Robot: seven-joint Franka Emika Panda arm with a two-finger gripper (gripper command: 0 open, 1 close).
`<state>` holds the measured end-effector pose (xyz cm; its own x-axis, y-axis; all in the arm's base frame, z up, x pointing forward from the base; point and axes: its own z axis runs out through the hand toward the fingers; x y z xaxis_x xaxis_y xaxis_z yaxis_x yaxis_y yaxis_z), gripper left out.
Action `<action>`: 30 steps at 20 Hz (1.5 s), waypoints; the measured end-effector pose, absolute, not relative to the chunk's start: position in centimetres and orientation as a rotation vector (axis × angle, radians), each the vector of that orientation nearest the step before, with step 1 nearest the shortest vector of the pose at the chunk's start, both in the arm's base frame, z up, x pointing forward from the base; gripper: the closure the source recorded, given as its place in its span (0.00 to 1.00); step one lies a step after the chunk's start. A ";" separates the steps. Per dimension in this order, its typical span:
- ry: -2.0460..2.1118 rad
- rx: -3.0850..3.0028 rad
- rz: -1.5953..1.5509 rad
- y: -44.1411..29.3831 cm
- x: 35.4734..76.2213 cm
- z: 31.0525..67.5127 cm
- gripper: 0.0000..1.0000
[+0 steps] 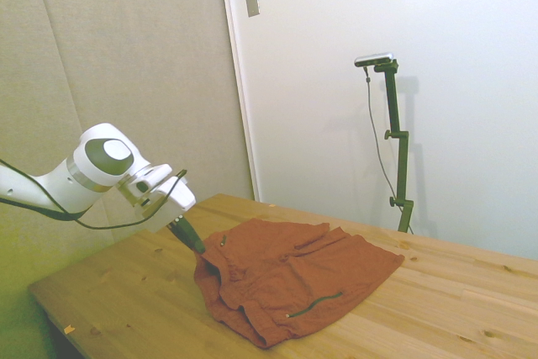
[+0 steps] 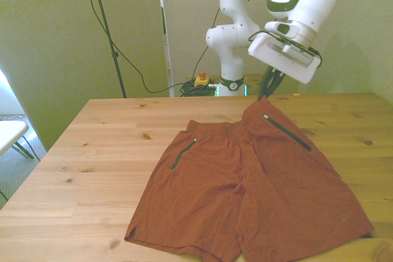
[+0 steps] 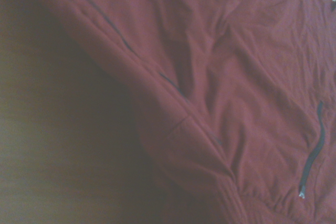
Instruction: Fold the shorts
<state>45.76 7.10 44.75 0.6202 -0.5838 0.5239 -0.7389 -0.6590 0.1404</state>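
Fingers of the white arm were dark, slim and drawn together, pinching the waistband corner of the shorts and holding that corner a little above the worktop. From the side, the wrist sloped down toward the cloth, with the rounded white joint higher up and behind it, and a black cable looped under the forearm. In the front view the flat white hand body tilted over the far edge of the garment, and the fingers showed only as 2 thin dark prongs meeting at the fabric, so the exact contact was hard to make out.

The shorts lay mostly flat on the worktop, rust-red, spread toward the near edge in the front view, with the leg on the front view's right reaching almost to the picture's lower corner. 2 dark green pocket trim lines showed, 1 on each side. Near the pinched corner the cloth bunched and rose in soft folds.

The wrist view gave only a dim, blurred stretch of red cloth with creases and a dark zip line; a deep shadow covered much of it, and what lay in that shadow could not be told.
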 end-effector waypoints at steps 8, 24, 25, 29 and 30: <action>-1.312 2.466 0.588 -4.3 45.6 47.5 1.00; -1.400 2.471 0.319 -14.0 44.8 36.0 0.00; -1.399 2.483 0.318 -14.2 45.3 35.6 0.00; -1.389 2.547 0.321 -15.0 46.6 35.5 0.00; -1.383 2.550 0.321 -15.0 46.7 35.5 0.00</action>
